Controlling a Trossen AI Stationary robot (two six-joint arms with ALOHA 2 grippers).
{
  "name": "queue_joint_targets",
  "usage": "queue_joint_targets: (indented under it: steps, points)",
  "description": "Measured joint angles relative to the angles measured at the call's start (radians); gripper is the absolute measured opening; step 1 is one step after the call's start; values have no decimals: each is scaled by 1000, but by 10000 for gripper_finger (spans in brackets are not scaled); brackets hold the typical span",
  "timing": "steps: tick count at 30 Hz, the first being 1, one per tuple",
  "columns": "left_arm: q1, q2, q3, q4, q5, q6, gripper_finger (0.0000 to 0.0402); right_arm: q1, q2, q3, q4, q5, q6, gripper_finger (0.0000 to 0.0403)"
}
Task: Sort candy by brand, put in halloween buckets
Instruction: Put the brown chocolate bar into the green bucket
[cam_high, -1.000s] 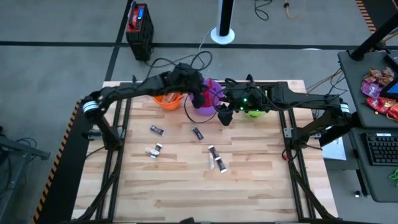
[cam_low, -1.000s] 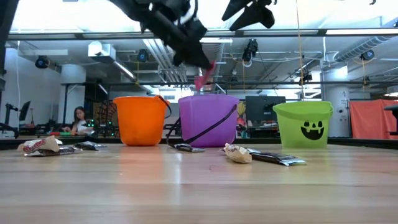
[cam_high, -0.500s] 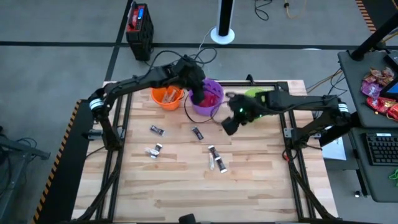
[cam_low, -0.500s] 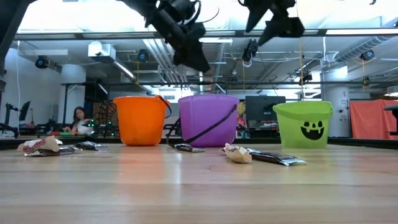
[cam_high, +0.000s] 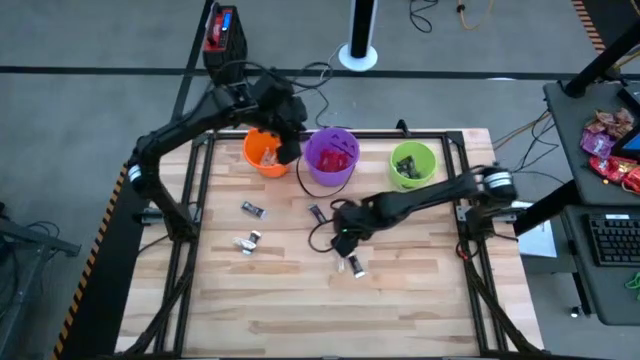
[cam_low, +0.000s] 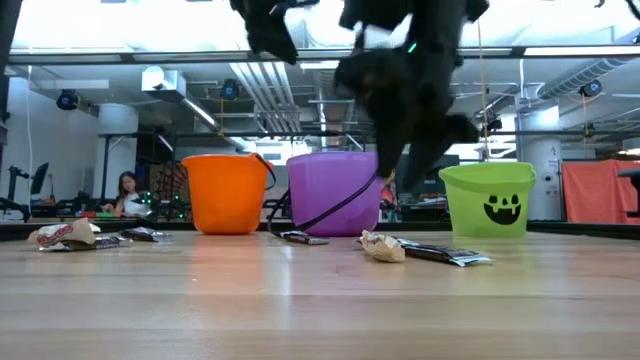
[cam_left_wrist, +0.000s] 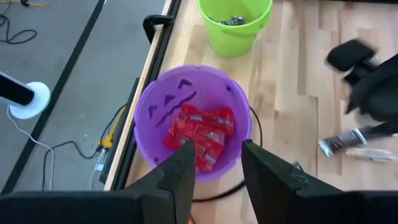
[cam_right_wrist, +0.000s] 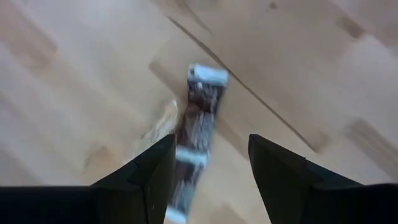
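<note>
High view: three halloween buckets stood in a row at the table's (cam_high: 420, 290) far edge: orange bucket (cam_high: 262, 153), purple bucket (cam_high: 331, 158), green bucket (cam_high: 412, 164). Left gripper (cam_high: 285, 140) hung between orange and purple. Right gripper (cam_high: 344, 236) was low over mid-table, above a dark-wrapped candy (cam_high: 341, 243); a white-wrapped candy (cam_high: 356, 266) lay just beside it. Other pieces lay scattered to the left; no wrapper print was readable.

Low view: green bucket (cam_low: 487, 200) bore a black jack-o'-lantern grin.

Left wrist view: fingers (cam_left_wrist: 178, 174) stood parted, nothing between them. Purple bucket (cam_left_wrist: 149, 118), with a face cut in its wall, held red wrappers (cam_left_wrist: 200, 129).

Right wrist view: fingers (cam_right_wrist: 152, 168) stood apart, empty, straddling the dark candy (cam_right_wrist: 198, 121), whose long axis ran away from the camera, white-crimped end farthest.
</note>
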Motion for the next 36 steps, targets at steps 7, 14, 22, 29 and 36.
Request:
queue_joint_targets:
  steps: [7, 14, 22, 29, 36]
  points:
    - [0, -145, -65, -16, 74, -6, 106, -2, 160, 57, 54, 3, 2, 196]
    - [-1, -341, -240, -13, 78, -85, 98, -2, 219, 59, 67, 2, 9, 196]
    - [-6, -548, -482, 39, 77, -230, 95, -16, 269, 60, 94, 4, -15, 167]
    - [-6, -675, -664, 91, 77, -348, 95, -18, 238, 57, 93, 34, -45, 68]
    - [-9, -723, -760, 99, 77, -454, 95, -37, 124, 56, 72, 57, -90, 28]
